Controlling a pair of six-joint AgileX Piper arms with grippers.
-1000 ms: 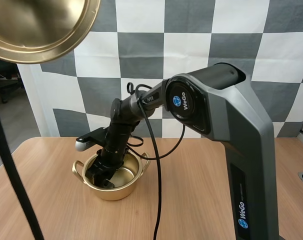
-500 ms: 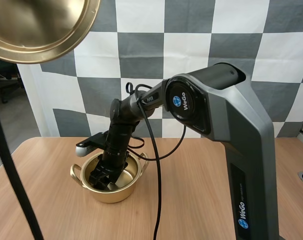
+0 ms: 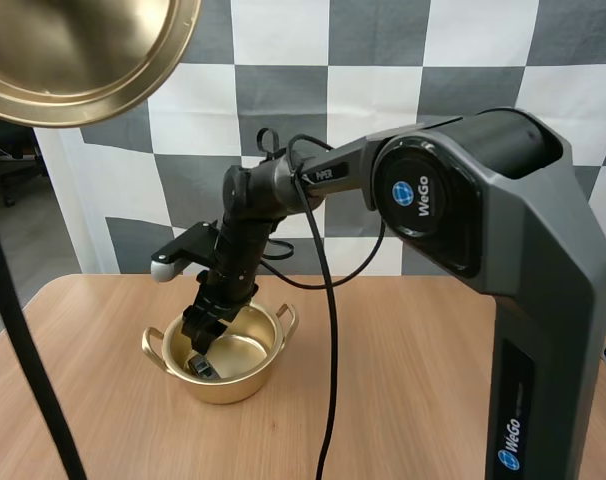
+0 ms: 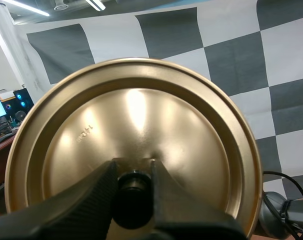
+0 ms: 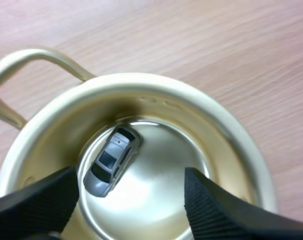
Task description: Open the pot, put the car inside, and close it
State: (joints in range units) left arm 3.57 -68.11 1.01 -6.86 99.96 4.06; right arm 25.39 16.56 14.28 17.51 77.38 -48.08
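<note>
The high camera sat up at the back and looked forward and down over the bench (image 3: 403,350). The right wrist camera looked straight down into the pot (image 5: 161,85) from very close. Both saw the pot and the car (image 5: 111,160). The left wrist camera faced the lid (image 4: 141,115), very close.

Light was bright & even, coming from above the pot (image 3: 223,385). Inside the pot, the floor shone w/ white glare next to the car (image 5: 113,160), & a dark shadow sat on the inner wall by the car. A faint soft shadow lay on the table (image 3: 403,380) under the pot. The lid (image 4: 141,130), high above the pot, had a long bright streak. The right gripper (image 5: 129,195), close over the pot, had blurry fingers (image 5: 216,210).
</note>
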